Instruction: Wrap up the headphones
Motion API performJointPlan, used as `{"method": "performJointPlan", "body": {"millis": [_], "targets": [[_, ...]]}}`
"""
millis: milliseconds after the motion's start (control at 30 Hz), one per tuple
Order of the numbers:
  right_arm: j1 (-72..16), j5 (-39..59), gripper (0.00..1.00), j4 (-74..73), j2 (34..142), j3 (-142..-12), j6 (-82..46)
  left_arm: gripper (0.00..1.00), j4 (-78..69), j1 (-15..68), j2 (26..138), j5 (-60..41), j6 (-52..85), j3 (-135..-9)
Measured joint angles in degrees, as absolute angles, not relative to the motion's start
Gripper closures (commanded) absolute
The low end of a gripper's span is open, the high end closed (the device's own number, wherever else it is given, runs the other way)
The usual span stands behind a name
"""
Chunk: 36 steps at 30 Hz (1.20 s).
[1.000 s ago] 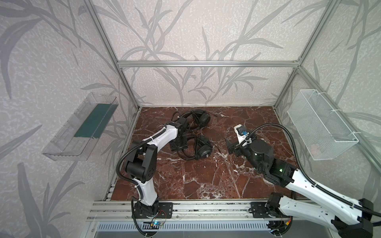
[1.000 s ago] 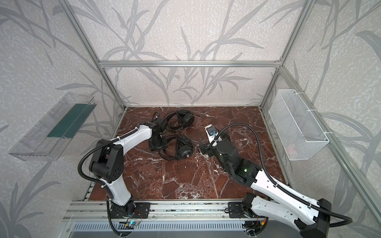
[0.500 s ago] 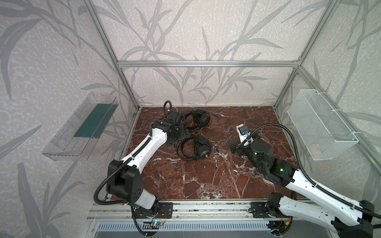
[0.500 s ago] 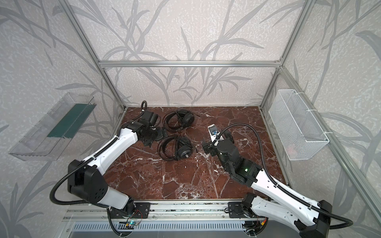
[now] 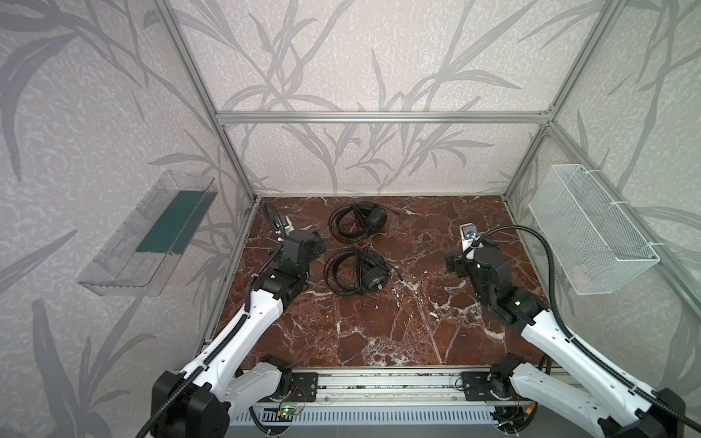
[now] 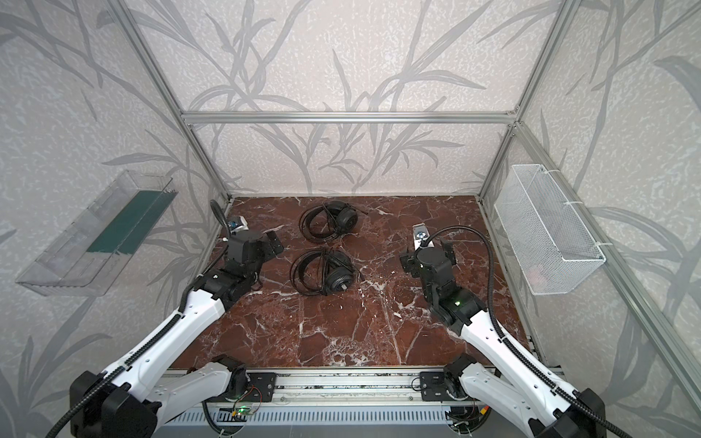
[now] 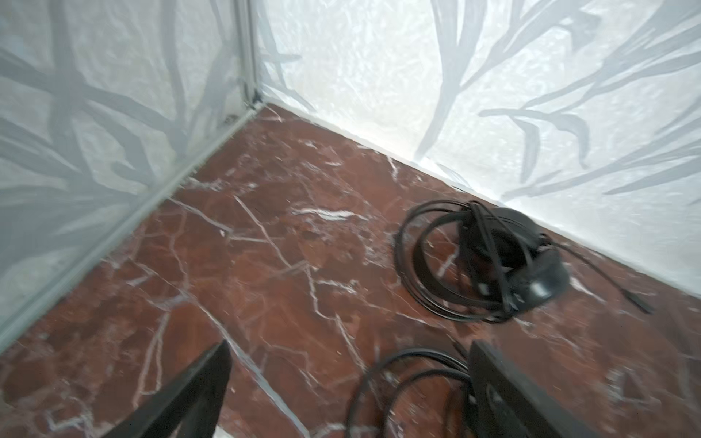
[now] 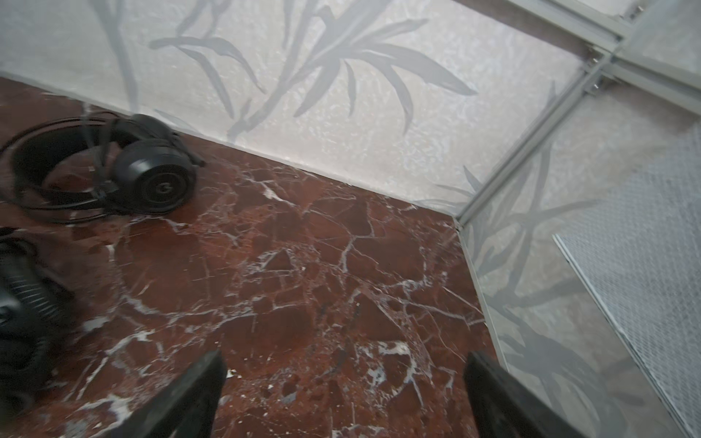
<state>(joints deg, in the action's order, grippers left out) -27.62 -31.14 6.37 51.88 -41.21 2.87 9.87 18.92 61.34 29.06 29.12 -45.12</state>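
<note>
Two black padded over-ear headsets, the far headset [image 5: 375,220] and the near headset [image 5: 373,278], lie on the red-brown marble tabletop [image 5: 379,333], with both arms clear of them.
The far headset sits near the back wall. The near headset lies just in front of it, not touching, and each has its thin cable looped around it. The left gripper [image 7: 349,349] hangs just beside the near headset, its fingers spread wide and empty. The right gripper [image 8: 343,356] hovers well apart, its fingers also wide and holding nothing. The headsets look light, with soft cushions, springy wire headbands and limp cable that is likely to slip loose. The rigid earcup shell or the headband arc seems the safest place to take hold.
</note>
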Motion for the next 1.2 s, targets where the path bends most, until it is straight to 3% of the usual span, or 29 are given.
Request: {"method": "performJointPlan", "body": {"millis": [200,433,833,1200], "targets": [[-20.5,-29.9,0.01,2.4,56.4,-37.6,1.9,0.01,-6.1,11.5,68.3,35.1,21.2,-33.3],[-16.3,-27.2,0.01,-3.7,60.3,-35.1,1.3,0.01,-20.2,7.3,74.9,37.5,16.1,-29.4],[-13.4,-24.3,0.01,-10.0,67.0,-34.0,0.2,0.01,-31.0,3.3,74.8,29.1,11.0,-24.8],[-10.7,-23.0,0.01,-16.5,67.5,-30.4,-0.9,0.00,-43.5,2.9,85.0,24.8,6.6,-21.8]]}}
